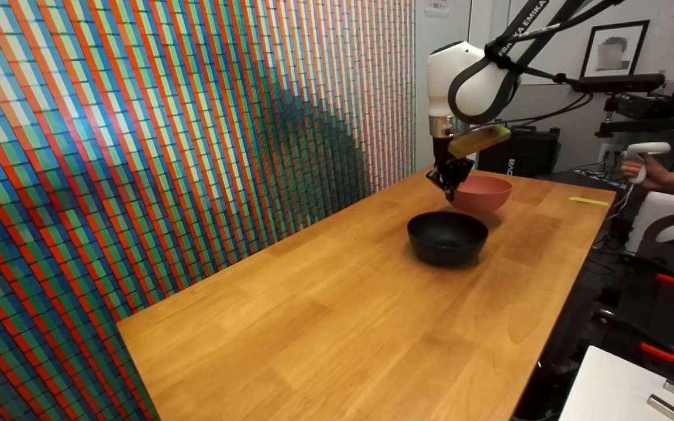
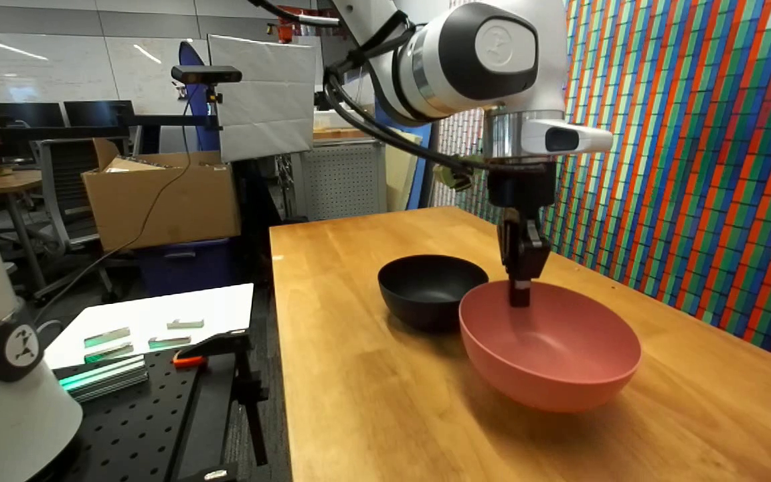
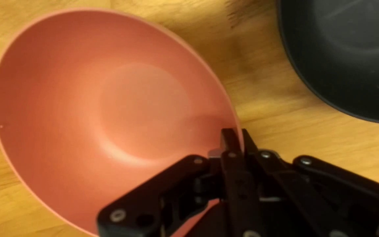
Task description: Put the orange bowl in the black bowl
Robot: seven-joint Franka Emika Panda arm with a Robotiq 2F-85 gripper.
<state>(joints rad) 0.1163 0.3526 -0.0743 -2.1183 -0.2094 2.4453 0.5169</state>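
Black bowl (image 2: 434,294): one, round, plain, dark; upright on the wooden bench (image 2: 365,402). Every place in this entry is given from it.

Orange bowl (image 2: 559,355): one, round, matte, salmon-red; just beside the black bowl and apart from it, a strip of bench showing between the rims in the wrist view. Tilted, seemingly raised off the bench, with a soft shadow below it in both exterior views.

Gripper (image 3: 238,136): one, my own, black; clenched on the rim of the orange bowl, near the black bowl, and pointing down. I have the inner finger (image 3: 228,135) within the orange bowl and the outer finger (image 3: 250,143) outside its wall; in the wrist view the black bowl lies above and to the right of both.

Arm (image 2: 452,73): mine, white, with black cables; hangs higher than the black bowl.

Yellow strip (image 1: 588,201): one, flat on the bench, beyond the black bowl and to its right in an exterior view.

White controller (image 1: 650,147): one, in a person's hand (image 1: 653,172), to the right of the black bowl in an exterior view.

Patterned wall (image 1: 196,146): many-coloured bands; to the left of the black bowl in an exterior view.

Cardboard box (image 2: 161,207): one, brown, atop a dark blue bin (image 2: 185,266); left of the black bowl in an exterior view.
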